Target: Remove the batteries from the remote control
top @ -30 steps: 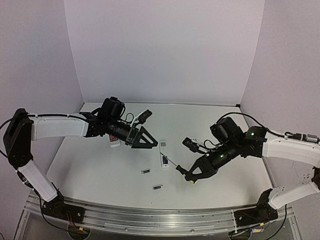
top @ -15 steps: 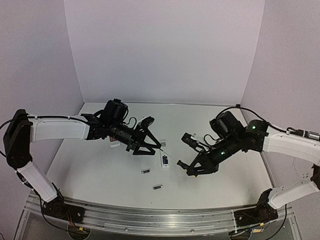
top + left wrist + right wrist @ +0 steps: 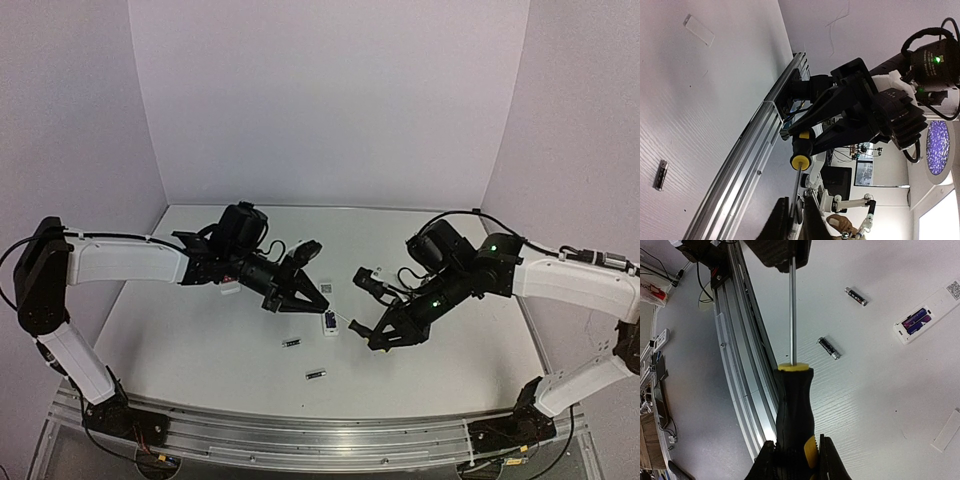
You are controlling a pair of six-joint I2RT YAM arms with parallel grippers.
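The left gripper (image 3: 312, 300), wide a second ago, is now pinching the screwdriver (image 3: 793, 405) shaft. The right gripper (image 3: 384, 336) is still clamping its handle. Both arms are reaching inward over the remote (image 3: 329, 320), and two batteries (image 3: 291, 343) are lying on the table (image 3: 200, 340) near it.

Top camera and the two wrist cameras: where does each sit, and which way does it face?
Top external: fixed above and behind the arms, looking down at the table; both arms show.
Left wrist: on the left wrist, facing along its own fingers toward the right gripper holding the screwdriver.
Right wrist: on the right wrist, facing along its own fingers and the screwdriver toward the left gripper.
Shared: both wrist views show the screwdriver; top and right wrist show the remote and two loose batteries.
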